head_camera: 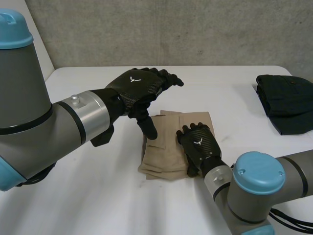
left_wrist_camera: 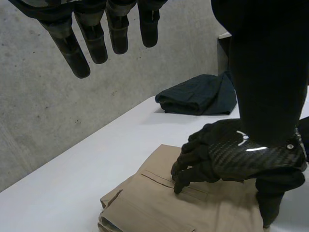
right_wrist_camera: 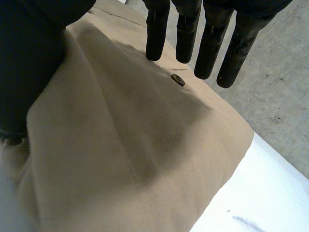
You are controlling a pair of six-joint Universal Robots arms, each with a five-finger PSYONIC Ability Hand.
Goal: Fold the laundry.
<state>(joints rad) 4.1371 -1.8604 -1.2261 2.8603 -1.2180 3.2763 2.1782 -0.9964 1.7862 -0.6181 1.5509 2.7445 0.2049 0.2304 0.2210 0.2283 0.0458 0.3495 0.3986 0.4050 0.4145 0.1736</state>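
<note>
Tan trousers, folded into a thick rectangle, lie in the middle of the white table. My right hand rests palm down on their right half, open, fingertips pressing the cloth. In the right wrist view its fingers reach straight over the tan fabric near a small button. My left hand hovers above the trousers' far left corner, open, touching nothing. Its fingers hang straight above the table, and my right hand lies below them.
A pile of dark folded clothes sits at the table's far right edge, also seen as the dark pile near the concrete wall. Bare table lies to the left of and in front of the trousers.
</note>
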